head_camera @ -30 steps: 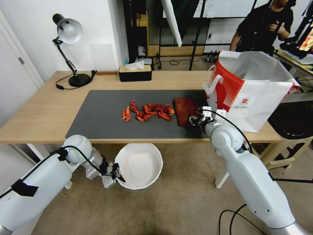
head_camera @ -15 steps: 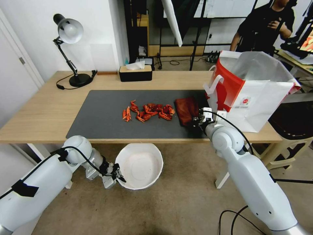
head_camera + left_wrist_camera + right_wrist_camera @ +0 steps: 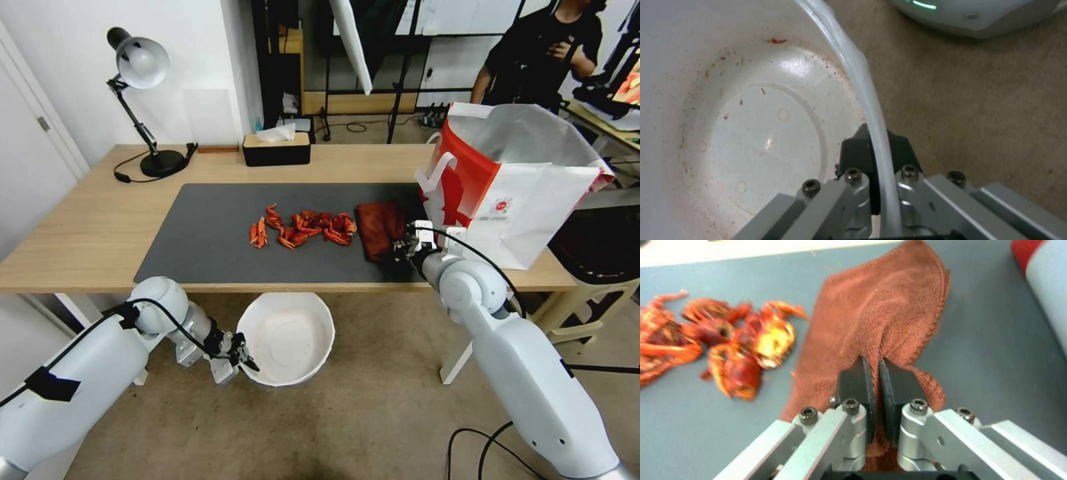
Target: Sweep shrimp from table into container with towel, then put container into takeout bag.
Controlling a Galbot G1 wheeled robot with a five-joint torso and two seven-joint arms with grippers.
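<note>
Several red-orange shrimp lie in a cluster on the dark grey mat of the wooden table. Just right of them lies the rust-red towel, bunched at its near edge, where my right gripper is shut on it. Below the table's front edge my left gripper is shut on the rim of the white container, held over the floor. The white and red takeout bag stands open at the table's right end.
A black tissue box and a desk lamp stand at the table's back. A dark chair sits to the right of the table. Brown carpet lies under the container.
My right gripper has pulled the towel's near edge up, bunching it narrower and shifting slightly right. The left gripper and container have hardly moved.
</note>
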